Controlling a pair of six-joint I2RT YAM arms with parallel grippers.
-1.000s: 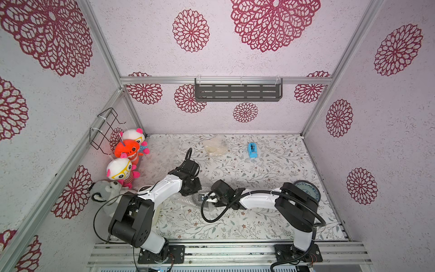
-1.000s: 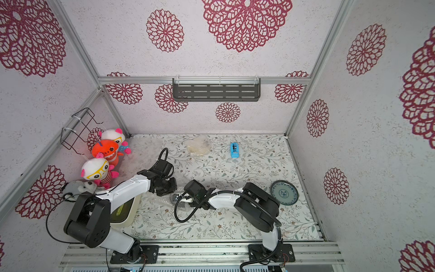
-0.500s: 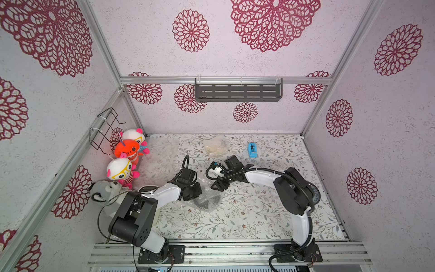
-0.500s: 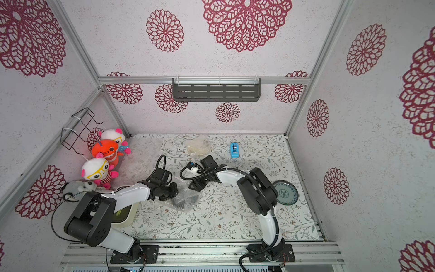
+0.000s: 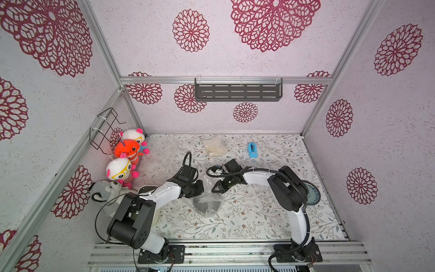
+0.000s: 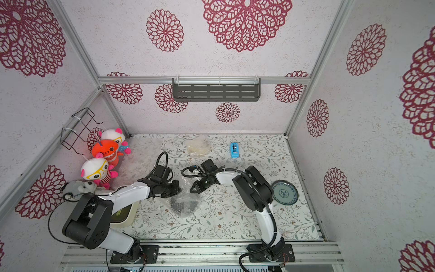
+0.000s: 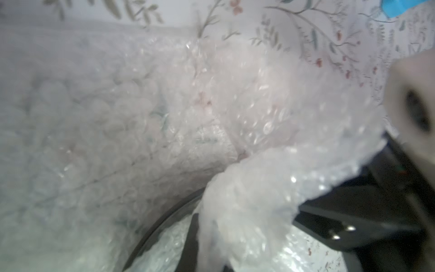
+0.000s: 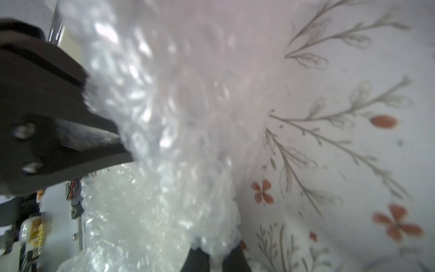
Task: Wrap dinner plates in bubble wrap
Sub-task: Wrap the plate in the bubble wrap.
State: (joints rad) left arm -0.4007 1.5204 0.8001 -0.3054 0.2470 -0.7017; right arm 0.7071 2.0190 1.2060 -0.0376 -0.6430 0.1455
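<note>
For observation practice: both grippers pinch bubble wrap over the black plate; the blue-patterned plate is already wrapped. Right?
No: a top view shows the blue-patterned plate bare. Left gripper and right gripper do pinch bubble wrap over the black plate.

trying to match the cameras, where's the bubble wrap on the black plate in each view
Both top views: bubble wrap near the middle of the floral table cover.
Left wrist: fills most of the picture.
Right wrist: fills the centre.
Shared landmark: the floral table cover.
</note>
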